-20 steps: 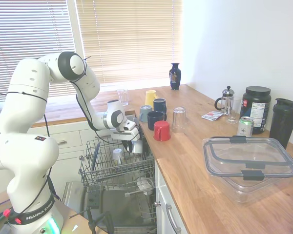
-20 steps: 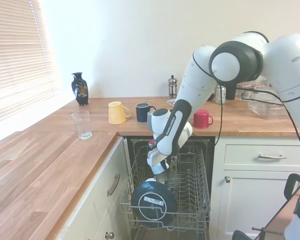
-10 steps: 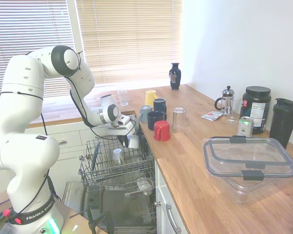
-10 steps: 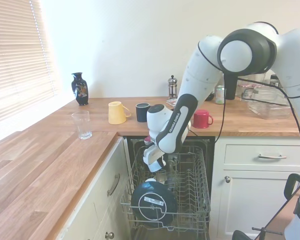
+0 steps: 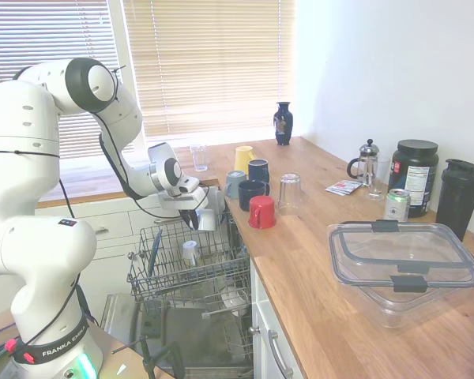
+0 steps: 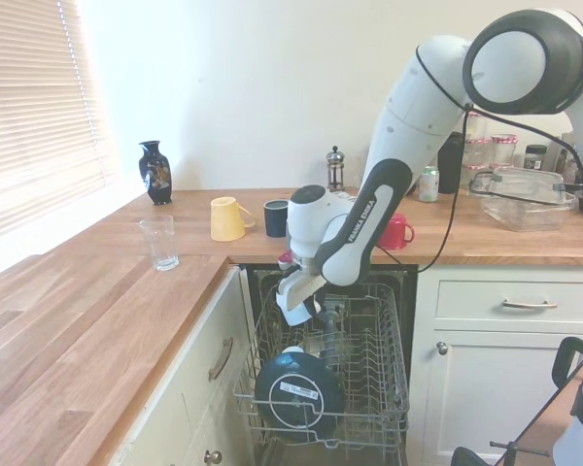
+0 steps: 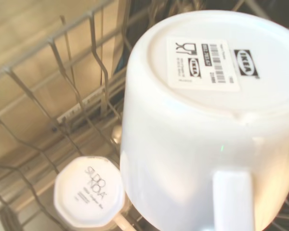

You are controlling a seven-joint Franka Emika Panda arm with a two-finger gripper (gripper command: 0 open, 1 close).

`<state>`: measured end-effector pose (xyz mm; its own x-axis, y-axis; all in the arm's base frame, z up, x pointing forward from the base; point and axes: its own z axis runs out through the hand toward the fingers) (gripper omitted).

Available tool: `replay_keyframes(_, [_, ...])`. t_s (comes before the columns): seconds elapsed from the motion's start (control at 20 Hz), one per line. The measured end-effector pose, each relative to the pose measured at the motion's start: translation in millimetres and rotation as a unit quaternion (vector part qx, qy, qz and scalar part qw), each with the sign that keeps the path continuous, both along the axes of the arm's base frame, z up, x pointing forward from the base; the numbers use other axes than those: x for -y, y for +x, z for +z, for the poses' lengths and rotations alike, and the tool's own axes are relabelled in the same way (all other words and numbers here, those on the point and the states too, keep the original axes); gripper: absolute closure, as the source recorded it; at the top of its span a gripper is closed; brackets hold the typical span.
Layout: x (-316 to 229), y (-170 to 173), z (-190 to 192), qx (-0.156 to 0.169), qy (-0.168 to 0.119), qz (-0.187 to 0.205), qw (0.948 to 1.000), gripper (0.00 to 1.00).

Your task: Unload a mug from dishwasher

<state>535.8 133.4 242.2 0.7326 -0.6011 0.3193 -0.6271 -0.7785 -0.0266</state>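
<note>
Since the earlier frames, the gripper [image 5: 196,217] has been raised and drawn back toward the window side, and the white mug [image 5: 207,219] has been lifted with it, clear of the wire rack [image 5: 191,272] of the dishwasher [image 5: 186,332]. The fingers are clamped on the mug, which is held upside down – its base, bearing a printed label with a barcode, is turned toward the wrist camera, where the mug [image 7: 207,125] fills most of the frame and its handle [image 7: 233,199] is seen at the lower edge. The mug is suspended above the back of the pulled-out rack, just below the edge of the wooden counter [image 5: 316,260]. A narrower pale cup [image 5: 189,251] (inverted, with an octagonal base) is seated in the rack below the mug. A dark round plate [image 6: 298,393] is stood at the front of the rack. On the counter, several coloured mugs are grouped – among them a red mug [image 5: 261,212] and a yellow mug [image 5: 243,159].
</note>
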Motion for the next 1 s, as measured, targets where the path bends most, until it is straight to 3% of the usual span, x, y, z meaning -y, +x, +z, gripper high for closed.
replay_keyframes(0.6, [-19,-29,73,0.036,0.018,0.012,0.9991,1.00])
replay_keyframes(1.0, [-41,-39,99,0.057,0.035,0.018,0.9976,1.00])
